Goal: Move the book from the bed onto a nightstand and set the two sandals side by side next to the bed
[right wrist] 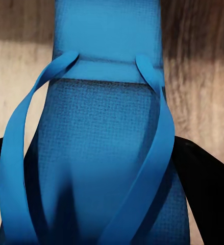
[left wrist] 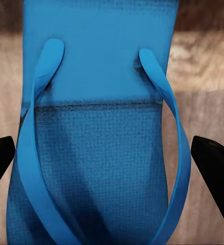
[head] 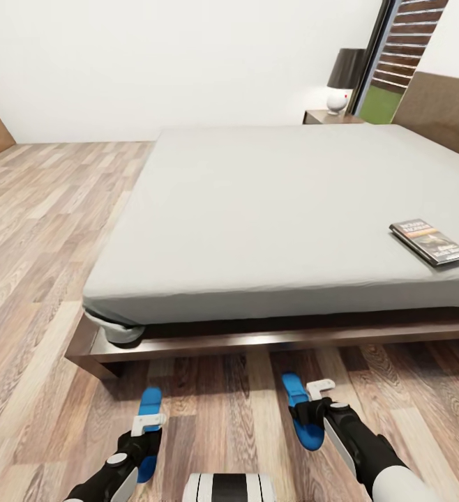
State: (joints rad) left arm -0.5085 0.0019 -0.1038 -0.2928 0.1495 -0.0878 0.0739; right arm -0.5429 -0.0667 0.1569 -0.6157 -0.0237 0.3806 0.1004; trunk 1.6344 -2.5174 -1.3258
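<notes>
Our left end effector [head: 144,438] sits over the left sandal [head: 148,413], and in the left wrist view its dark fingers [left wrist: 214,162] stand apart on either side of the blue sole [left wrist: 99,153]; we cannot tell whether they press it. Our right end effector [head: 312,417] sits likewise over the right sandal [head: 301,411], its fingers [right wrist: 201,176] close against the sole's edges [right wrist: 104,153], so we judge it gripping. The right sandal is held above the floor [head: 41,230], and both sandals are just in front of the bed [head: 271,209], long axes pointing toward its frame, roughly parallel but well apart. The coming move turns on closing that sideways gap. The book [head: 430,242] lies on the bed's near right part, nearer our right arm; a nightstand [head: 330,117] stands beyond the bed's far corner.
</notes>
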